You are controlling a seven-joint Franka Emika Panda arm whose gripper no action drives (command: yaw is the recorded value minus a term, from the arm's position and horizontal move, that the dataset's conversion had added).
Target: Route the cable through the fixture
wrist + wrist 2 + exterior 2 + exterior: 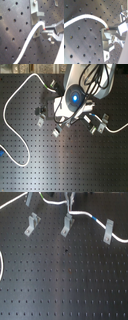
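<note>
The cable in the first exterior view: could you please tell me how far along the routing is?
Done: the cable appears to run through the clip on the first exterior view's right. In hand: the gripper is shut on the cable beside the middle clip. Left: threading that one, and the bare clip further left.

- Perforated board (65, 282): dark metal, a regular grid of small holes, spanning the whole work surface in both exterior views.
- Dark speck (67, 251): tiny, on the bare board in the first exterior view; too small to identify.
- Small blue item (2, 155): at the second exterior view's left edge; cut off, unidentifiable.
</note>
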